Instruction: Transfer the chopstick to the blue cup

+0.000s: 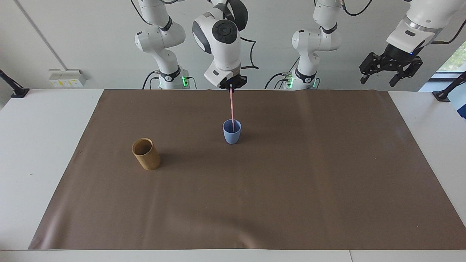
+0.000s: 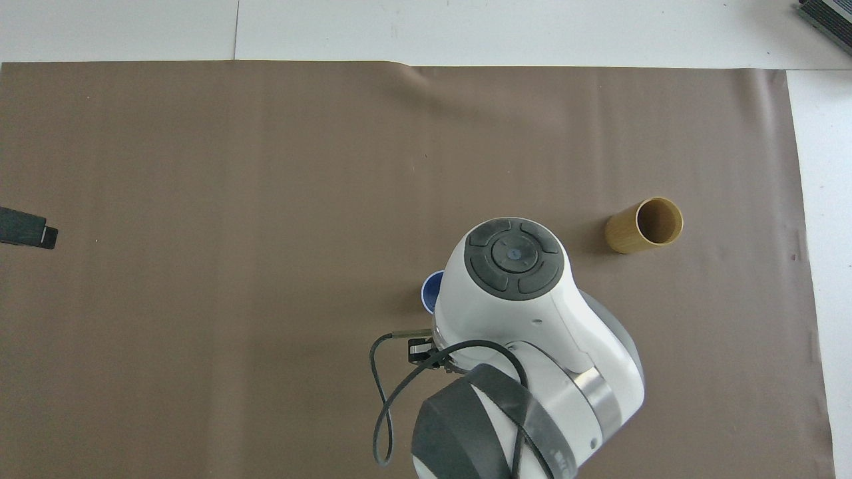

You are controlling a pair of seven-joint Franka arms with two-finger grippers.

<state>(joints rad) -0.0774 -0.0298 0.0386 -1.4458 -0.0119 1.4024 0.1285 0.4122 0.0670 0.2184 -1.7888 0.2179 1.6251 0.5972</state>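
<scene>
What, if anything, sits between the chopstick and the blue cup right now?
Nothing visible. The right gripper holds the chopstick upright over the blue cup, with its lower end already inside the rim. The tan cup stands apart, toward the right arm's end. The left gripper waits, raised off to the side.

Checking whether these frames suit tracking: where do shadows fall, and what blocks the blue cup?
Facing view: soft shadows beside the blue cup and tan cup, toward the left arm's end; the chopstick stands clear. Overhead view: the right arm's housing hides most of the blue cup.
</scene>
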